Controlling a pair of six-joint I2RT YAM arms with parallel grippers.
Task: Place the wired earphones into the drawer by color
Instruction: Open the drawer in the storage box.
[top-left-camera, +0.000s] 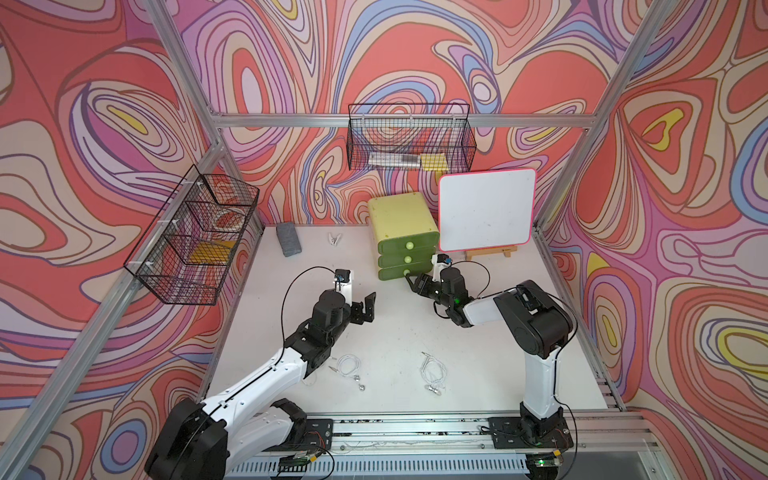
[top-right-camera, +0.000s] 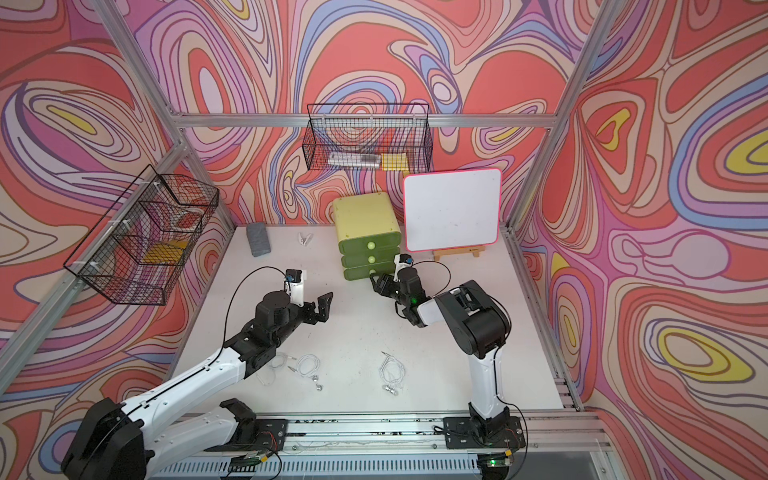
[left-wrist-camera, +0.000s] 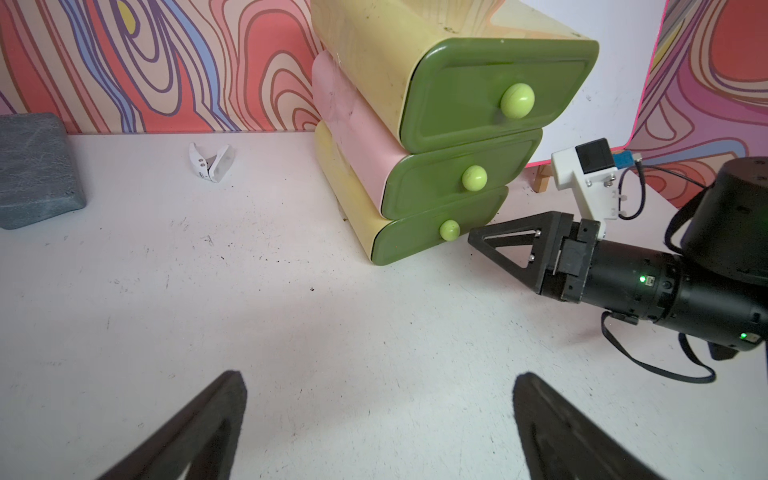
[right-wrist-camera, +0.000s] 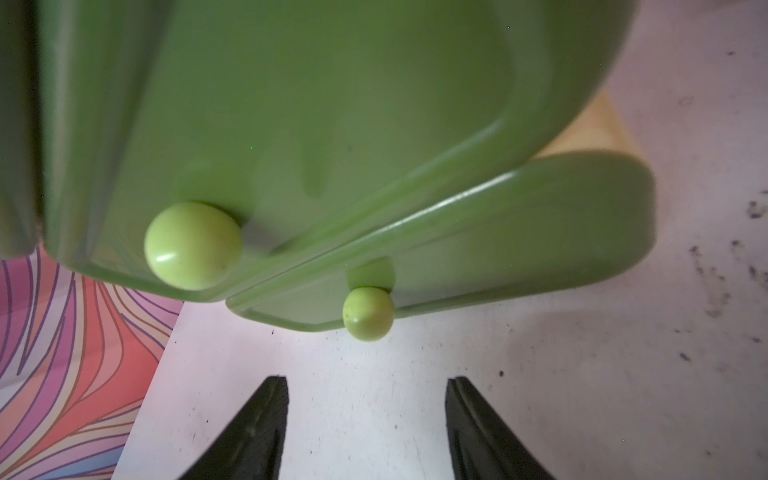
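Two white wired earphones lie coiled on the table's near half, one (top-left-camera: 349, 368) by the left arm and one (top-left-camera: 432, 374) in the middle. A third white cable (top-right-camera: 274, 368) shows partly under the left arm. The drawer unit (top-left-camera: 401, 220) is yellow with three green fronts, all shut. My right gripper (right-wrist-camera: 365, 382) is open with nothing between its fingers, just short of the bottom drawer's knob (right-wrist-camera: 368, 313). In the left wrist view its finger (left-wrist-camera: 511, 243) points at that knob (left-wrist-camera: 449, 230). My left gripper (left-wrist-camera: 378, 382) hangs wide open over bare table, left of the drawers.
A whiteboard on a small easel (top-left-camera: 486, 210) stands right of the drawers. A grey block (top-left-camera: 288, 237) and a white clip (top-left-camera: 336, 239) lie at the back left. Wire baskets hang on the back wall (top-left-camera: 411, 137) and the left wall (top-left-camera: 195, 237).
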